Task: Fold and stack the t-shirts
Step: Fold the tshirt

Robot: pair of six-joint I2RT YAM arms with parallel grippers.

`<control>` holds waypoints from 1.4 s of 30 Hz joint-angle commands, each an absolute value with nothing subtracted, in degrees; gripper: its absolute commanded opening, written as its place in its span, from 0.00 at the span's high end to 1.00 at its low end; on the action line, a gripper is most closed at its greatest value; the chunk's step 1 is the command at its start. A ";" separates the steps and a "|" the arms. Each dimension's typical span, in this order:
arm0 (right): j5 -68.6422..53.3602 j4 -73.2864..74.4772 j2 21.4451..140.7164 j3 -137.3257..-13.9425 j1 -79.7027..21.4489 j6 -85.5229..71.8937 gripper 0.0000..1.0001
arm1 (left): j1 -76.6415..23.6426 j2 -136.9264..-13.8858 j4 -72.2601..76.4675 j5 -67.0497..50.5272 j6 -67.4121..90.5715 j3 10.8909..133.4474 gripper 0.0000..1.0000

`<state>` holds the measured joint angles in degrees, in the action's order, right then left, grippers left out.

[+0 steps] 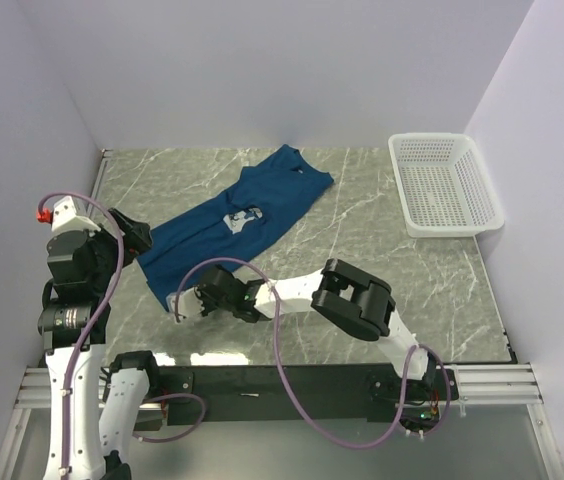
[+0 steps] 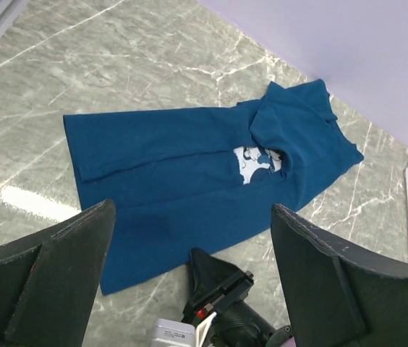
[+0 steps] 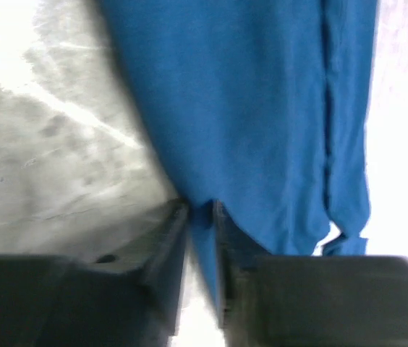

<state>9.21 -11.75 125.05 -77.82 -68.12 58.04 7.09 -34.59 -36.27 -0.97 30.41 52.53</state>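
Beyond the t-shirt (image 1: 212, 240) — well apart, far right — a mesh basket (image 1: 454, 227).

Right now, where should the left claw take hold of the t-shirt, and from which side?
Probably the far hem corner, coming down from the robot's left. The t-shirt lies flat, folded narrow, with its hem toward the arms, and the right claw pinches the long near edge.

On the table (image 1: 362, 240), t-shirt (image 1: 232, 235) left of basket (image 1: 445, 185).
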 commanded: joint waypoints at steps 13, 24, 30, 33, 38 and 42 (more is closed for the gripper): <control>-12.90 7.02 97.05 -50.29 -66.45 61.52 1.00 | 7.21 -34.36 -34.99 -9.04 29.36 51.42 0.07; -12.40 24.14 71.40 -29.72 -50.83 71.87 0.53 | 6.51 -49.81 -19.00 -31.81 36.91 42.02 0.16; -18.70 34.80 58.72 -36.54 -34.48 70.76 0.19 | -11.84 -81.52 -15.89 -19.26 36.12 57.19 0.19; -20.12 30.77 55.29 -40.76 -31.66 56.73 0.16 | -13.44 -97.78 -19.32 -11.27 35.16 68.97 0.23; -28.46 27.78 48.71 -45.26 -25.23 38.44 0.11 | -14.06 -117.38 -26.88 -5.21 32.44 88.80 0.30; -32.43 27.69 46.06 -46.58 -22.68 33.41 0.11 | -14.77 -123.74 -32.51 -1.14 29.71 97.98 0.30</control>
